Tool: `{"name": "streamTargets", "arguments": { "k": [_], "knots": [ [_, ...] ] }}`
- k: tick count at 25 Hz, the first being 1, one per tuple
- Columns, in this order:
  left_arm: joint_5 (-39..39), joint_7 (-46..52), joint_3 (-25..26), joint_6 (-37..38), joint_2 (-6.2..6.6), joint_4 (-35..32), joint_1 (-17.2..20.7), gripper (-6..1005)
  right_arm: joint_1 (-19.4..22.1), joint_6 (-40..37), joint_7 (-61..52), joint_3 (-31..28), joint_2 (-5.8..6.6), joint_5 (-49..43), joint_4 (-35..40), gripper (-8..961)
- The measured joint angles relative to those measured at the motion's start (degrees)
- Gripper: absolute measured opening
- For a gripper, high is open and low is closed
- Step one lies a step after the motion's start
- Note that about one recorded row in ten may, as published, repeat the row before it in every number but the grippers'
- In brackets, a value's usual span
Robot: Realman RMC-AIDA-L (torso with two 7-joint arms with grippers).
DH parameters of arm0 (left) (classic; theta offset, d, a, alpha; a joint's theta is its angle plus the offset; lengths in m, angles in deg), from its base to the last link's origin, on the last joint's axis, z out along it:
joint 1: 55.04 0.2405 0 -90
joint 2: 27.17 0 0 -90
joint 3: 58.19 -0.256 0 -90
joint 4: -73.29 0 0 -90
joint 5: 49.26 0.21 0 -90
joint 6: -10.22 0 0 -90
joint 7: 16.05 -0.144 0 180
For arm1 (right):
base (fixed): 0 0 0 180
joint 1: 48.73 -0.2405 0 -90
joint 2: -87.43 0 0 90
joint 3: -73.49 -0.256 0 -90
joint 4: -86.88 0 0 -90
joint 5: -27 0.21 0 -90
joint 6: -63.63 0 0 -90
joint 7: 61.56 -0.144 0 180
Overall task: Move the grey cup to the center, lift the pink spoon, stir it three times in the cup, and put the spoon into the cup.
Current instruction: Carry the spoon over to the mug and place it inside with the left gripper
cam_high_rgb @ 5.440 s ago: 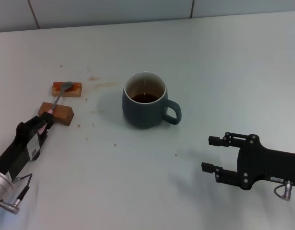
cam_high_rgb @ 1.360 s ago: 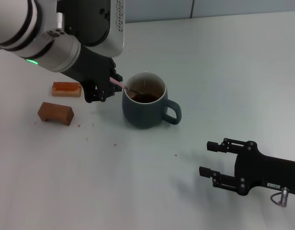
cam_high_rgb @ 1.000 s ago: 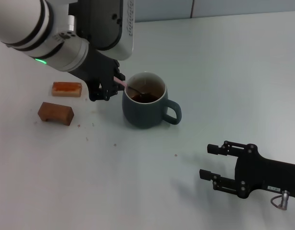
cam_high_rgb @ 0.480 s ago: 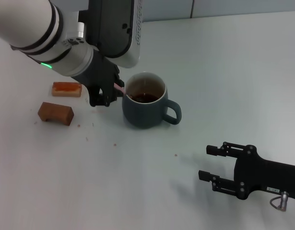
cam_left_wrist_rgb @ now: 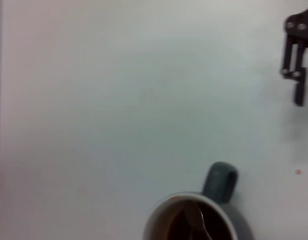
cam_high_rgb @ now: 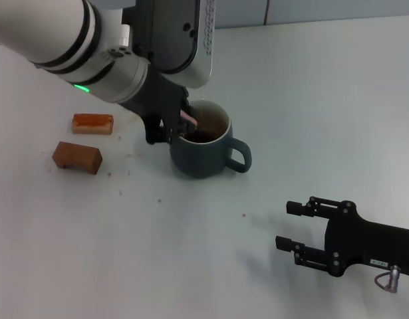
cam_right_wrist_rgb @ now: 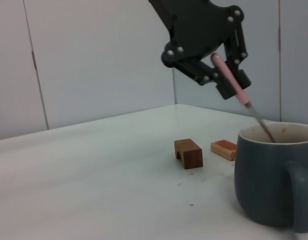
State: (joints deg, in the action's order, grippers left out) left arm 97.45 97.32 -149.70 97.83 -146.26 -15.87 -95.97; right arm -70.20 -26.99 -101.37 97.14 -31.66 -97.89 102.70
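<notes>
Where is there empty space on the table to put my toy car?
Bare table lies behind and right of the grey cup, and in front between the brown blocks and right gripper. It's crowded where the left gripper holds the pink spoon.

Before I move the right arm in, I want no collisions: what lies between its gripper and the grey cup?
Nothing: the head view shows bare table between right gripper and grey cup.

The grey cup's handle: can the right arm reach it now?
Probably yes. The handle points toward the right gripper, which rests open on bare table with nothing between. The left gripper holds the pink spoon on the grey cup's far side.
</notes>
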Motion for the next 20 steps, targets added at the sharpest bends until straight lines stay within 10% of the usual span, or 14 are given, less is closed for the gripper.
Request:
{"name": "streamTargets", "arguments": {
  "k": [20],
  "knots": [
    [2.2,1.3,2.5,3.8,0.0,0.5,-0.8,135,-0.4,0.0,0.0,0.0,0.0,0.0,-0.1,643]
  ]
}}
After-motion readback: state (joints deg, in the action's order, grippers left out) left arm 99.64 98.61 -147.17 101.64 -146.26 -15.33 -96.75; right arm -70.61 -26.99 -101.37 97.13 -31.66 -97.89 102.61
